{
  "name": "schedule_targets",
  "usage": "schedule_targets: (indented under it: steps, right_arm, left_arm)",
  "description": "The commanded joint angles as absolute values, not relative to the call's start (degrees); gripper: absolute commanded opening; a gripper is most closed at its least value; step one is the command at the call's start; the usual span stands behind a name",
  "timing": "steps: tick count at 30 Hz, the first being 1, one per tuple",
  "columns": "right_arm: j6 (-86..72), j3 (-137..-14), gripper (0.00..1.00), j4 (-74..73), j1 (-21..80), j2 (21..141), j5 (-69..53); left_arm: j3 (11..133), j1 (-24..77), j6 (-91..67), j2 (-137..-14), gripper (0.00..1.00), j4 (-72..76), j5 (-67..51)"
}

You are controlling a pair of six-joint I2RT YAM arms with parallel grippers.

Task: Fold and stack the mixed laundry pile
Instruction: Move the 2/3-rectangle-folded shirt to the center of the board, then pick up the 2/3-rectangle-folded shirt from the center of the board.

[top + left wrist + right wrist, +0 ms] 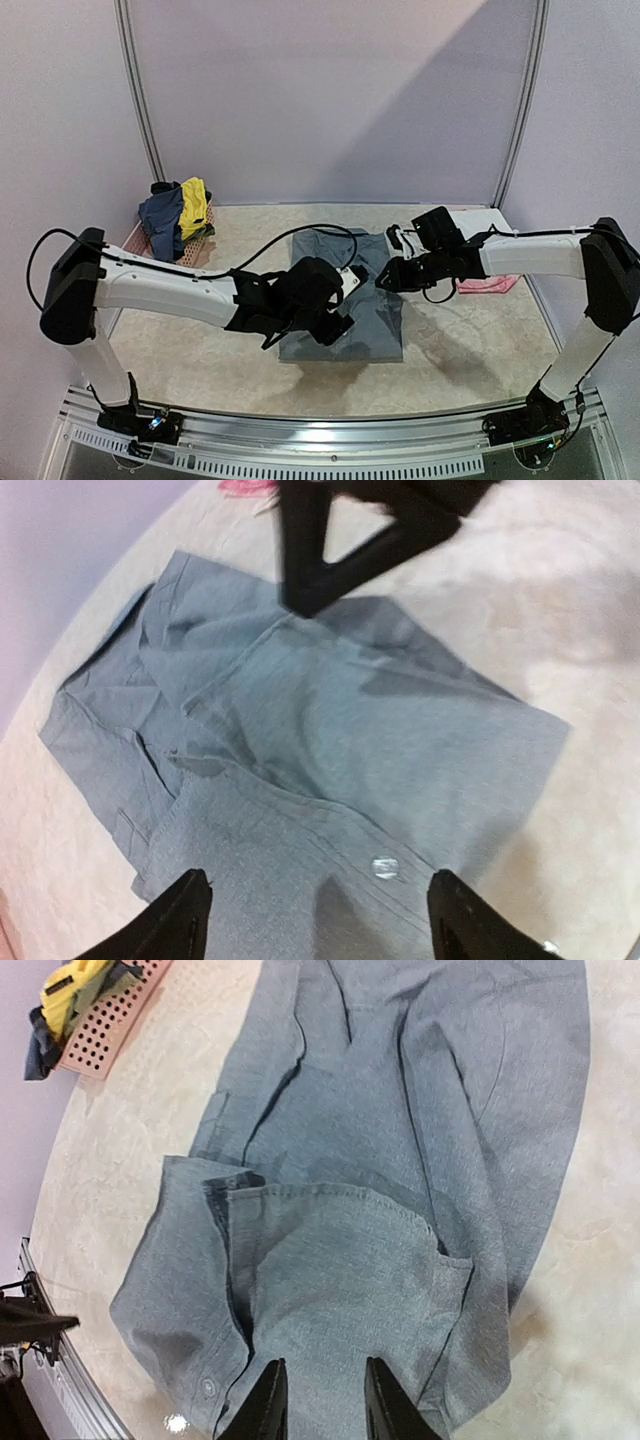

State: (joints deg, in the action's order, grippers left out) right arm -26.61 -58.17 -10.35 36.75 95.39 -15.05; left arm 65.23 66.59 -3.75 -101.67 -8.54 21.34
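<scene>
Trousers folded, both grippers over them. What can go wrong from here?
1. The grey trousers lie folded askew, edges unmatched; further folds may worsen it.
2. The left gripper and right gripper hover close together over the cloth; they may collide.
3. A black cable arcs over the trousers' far end and may snag.

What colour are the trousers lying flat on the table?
The trousers are plain grey, a light bluish grey all over. The right wrist view shows it best.

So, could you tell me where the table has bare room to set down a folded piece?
Bare table lies right of the grey trousers, and along the near edge before them. Crowded: the pink basket far left, pink cloth far right.
</scene>
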Motion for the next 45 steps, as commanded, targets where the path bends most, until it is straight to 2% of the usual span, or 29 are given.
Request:
schedule_targets:
  steps: [1,6,9,12,14,17,30,37,43,45]
  right_arm:
    - [-26.1,-55.4,0.29,-13.4,37.2,90.3,-12.3]
    - [-27.1,-52.3,0.37,-14.6,37.1,86.0,-8.9]
    - [-27.9,-50.4,0.52,-15.6,37.0,83.0,-5.7]
    - [-28.7,-48.5,0.71,-16.2,36.9,79.8,-3.3]
    - [-29.0,-47.5,0.78,-16.8,36.9,78.0,-2.0]
    - [-29.1,-46.6,0.81,-17.4,36.8,76.4,-1.2]
    - [-28.7,-44.4,0.82,-18.0,36.6,73.4,-0.4]
    - [-28.2,-44.7,0.82,-18.4,36.6,72.7,-0.3]
    - [-27.9,-45.1,0.82,-17.7,36.5,72.9,-0.3]
    - [-27.6,-45.8,0.82,-17.8,36.5,73.2,-0.8]
  left_arm:
    - [62.6,71.0,9.0,-100.1,0.78,-11.2,27.3]
    - [63.0,77.1,17.4,-101.5,0.78,-15.7,30.0]
    - [63.8,79.6,21.7,-104.0,0.77,-17.2,35.1]
    - [64.2,80.4,24.2,-105.9,0.75,-17.5,36.3]
    - [64.2,80.4,25.1,-106.7,0.75,-16.6,35.8]
    - [64.6,80.3,26.2,-108.9,0.71,-16.2,35.8]
    - [67.7,79.2,29.2,-117.3,0.65,-12.8,38.6]
    - [67.4,78.2,29.3,-119.1,0.5,-11.2,38.7]
    - [67.9,78.3,29.5,-120.4,0.03,-10.5,39.5]
    - [67.7,78.8,29.2,-119.8,0.0,-10.7,39.4]
